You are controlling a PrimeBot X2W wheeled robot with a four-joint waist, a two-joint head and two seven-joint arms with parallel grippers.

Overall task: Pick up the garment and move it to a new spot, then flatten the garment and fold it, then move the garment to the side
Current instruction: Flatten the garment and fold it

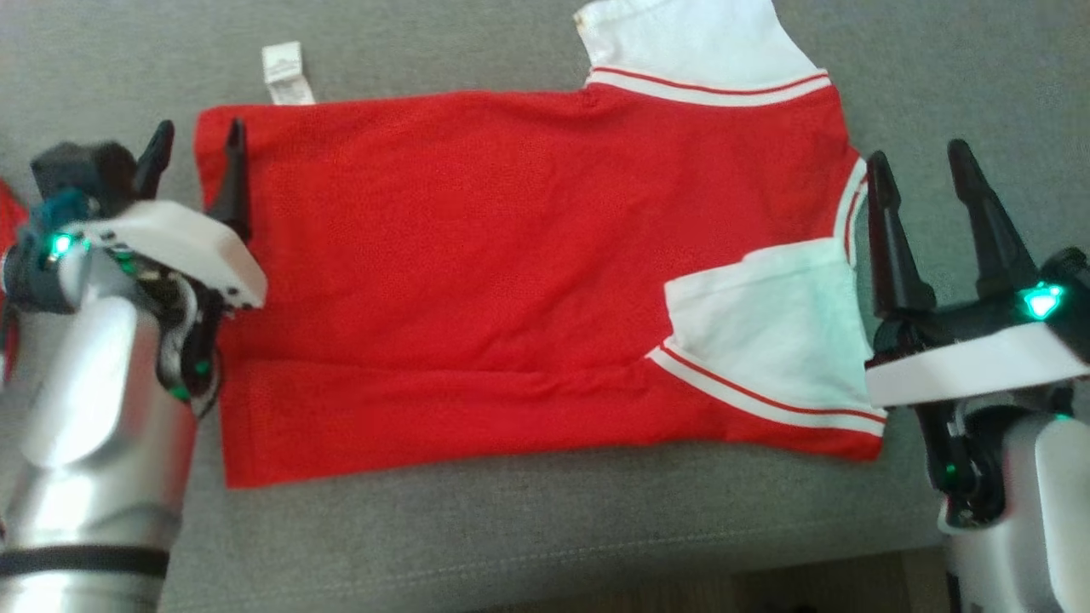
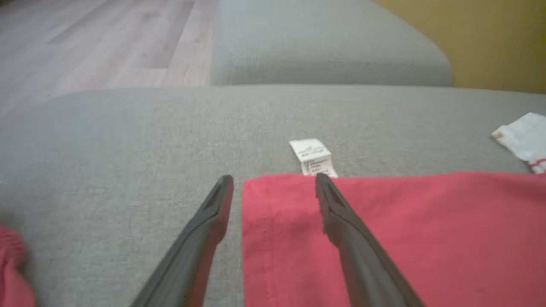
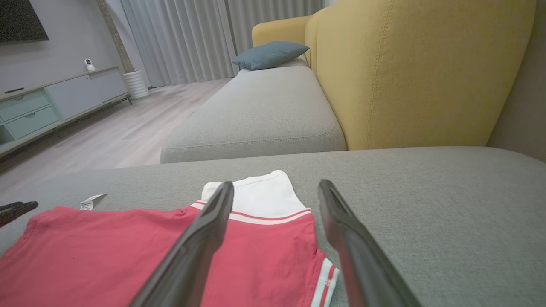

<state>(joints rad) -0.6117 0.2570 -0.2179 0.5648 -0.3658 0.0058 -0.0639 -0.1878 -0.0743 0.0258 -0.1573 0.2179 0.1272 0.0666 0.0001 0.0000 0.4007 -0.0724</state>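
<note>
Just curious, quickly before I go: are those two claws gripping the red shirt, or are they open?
Left gripper: open, empty, at the bottom hem of the shirt.
Right gripper: open, empty, beside the shirt's other end.

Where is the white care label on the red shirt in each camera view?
Head view: label upper left, poking out above the shirt.
Left wrist view: label at centre, above the shirt's edge.
Right wrist view: label at far left, middle height.
Shared landmark: the far white sleeve.
</note>
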